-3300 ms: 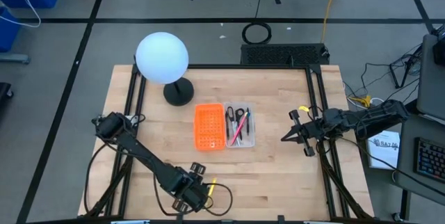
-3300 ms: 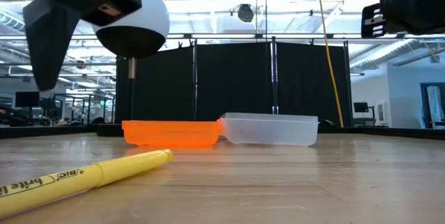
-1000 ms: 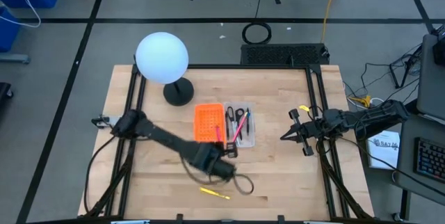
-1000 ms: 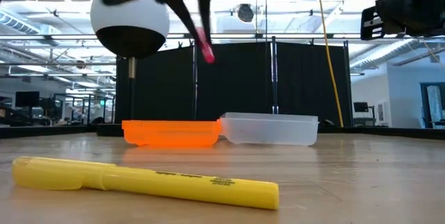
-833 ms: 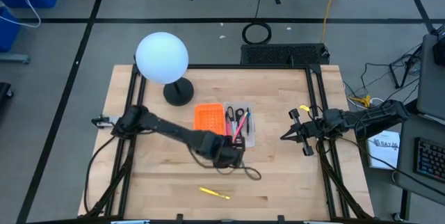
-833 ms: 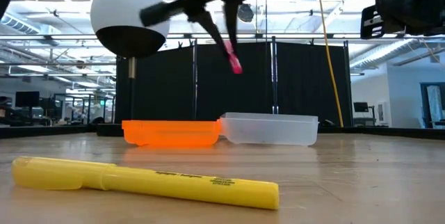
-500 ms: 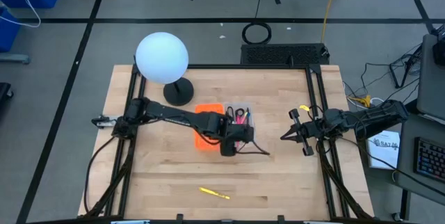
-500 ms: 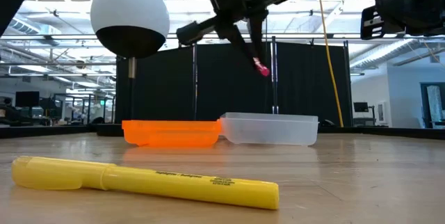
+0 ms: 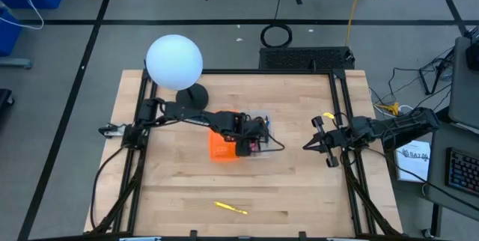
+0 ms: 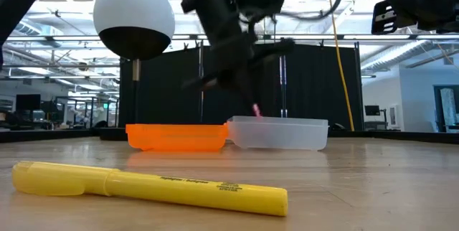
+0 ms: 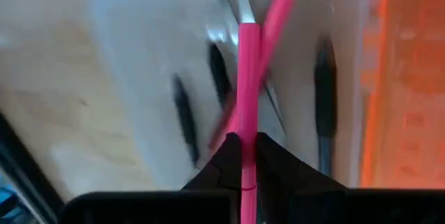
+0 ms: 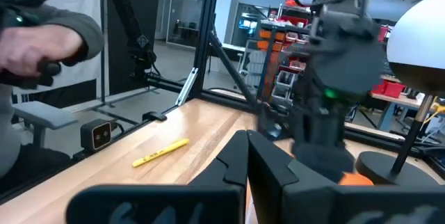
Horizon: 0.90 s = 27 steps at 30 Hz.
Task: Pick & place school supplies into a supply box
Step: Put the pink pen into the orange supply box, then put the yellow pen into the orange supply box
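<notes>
Placement is the step in hand: I have the left tool [image 11: 243, 156] clamped on a pink pen [image 11: 247, 85], hanging low over the clear supply box [image 9: 266, 151] near the middle of the table [image 9: 299, 188]. From the wrist view the pen points down at the box floor, where a second pink pen [image 11: 272, 22], some dark pens [image 11: 324, 78] and what look like scissors lie. In the low view the pen tip sits about level with the box rim. My next move, I judge, is a small further drop, then opening the fingers so the pen falls inside and not into the orange tray [image 9: 218, 148] touching the box. A yellow marker [image 9: 230, 208] waits near the front edge. The right tool [image 9: 307, 147] idles at the right side, fingers together and empty.
</notes>
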Motion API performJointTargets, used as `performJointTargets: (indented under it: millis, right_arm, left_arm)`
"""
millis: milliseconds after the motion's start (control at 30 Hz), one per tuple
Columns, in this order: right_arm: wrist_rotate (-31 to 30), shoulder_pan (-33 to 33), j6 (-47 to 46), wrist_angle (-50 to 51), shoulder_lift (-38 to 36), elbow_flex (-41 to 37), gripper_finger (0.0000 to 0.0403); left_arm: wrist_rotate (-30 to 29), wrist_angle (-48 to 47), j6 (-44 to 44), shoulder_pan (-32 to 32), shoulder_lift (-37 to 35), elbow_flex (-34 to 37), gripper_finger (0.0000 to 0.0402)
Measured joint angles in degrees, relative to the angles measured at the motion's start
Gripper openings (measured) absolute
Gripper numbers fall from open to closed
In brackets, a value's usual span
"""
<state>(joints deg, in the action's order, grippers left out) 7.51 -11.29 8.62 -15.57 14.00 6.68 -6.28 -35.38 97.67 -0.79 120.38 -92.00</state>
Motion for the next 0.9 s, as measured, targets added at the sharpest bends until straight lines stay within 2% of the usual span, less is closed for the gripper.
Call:
performJointTargets:
  millis: [167,400,567,733,900]
  right_arm:
    - [0.01,0.0,-0.37,0.82,0.0,0.0,0.0]
    - [0.02,0.0,-0.59,2.91,0.01,0.0,0.0]
    - [0.02,0.0,-0.94,4.02,0.02,-0.07,0.0]
    - [0.02,0.0,-1.09,3.93,0.02,-0.07,0.0]
    - [0.02,0.0,-1.03,3.89,0.02,-0.07,0.0]
  left_arm:
    - [0.27,2.71,3.17,2.09,0.0,2.95,0.0024]
    - [3.2,2.2,1.93,4.01,-0.02,3.34,0.0025]
    - [2.97,2.56,1.77,4.14,-0.02,3.34,0.0067]
    - [-1.76,4.41,-0.96,4.08,-0.04,3.34,0.0109]
    - [-8.76,4.22,0.13,2.59,-2.88,3.36,0.0122]
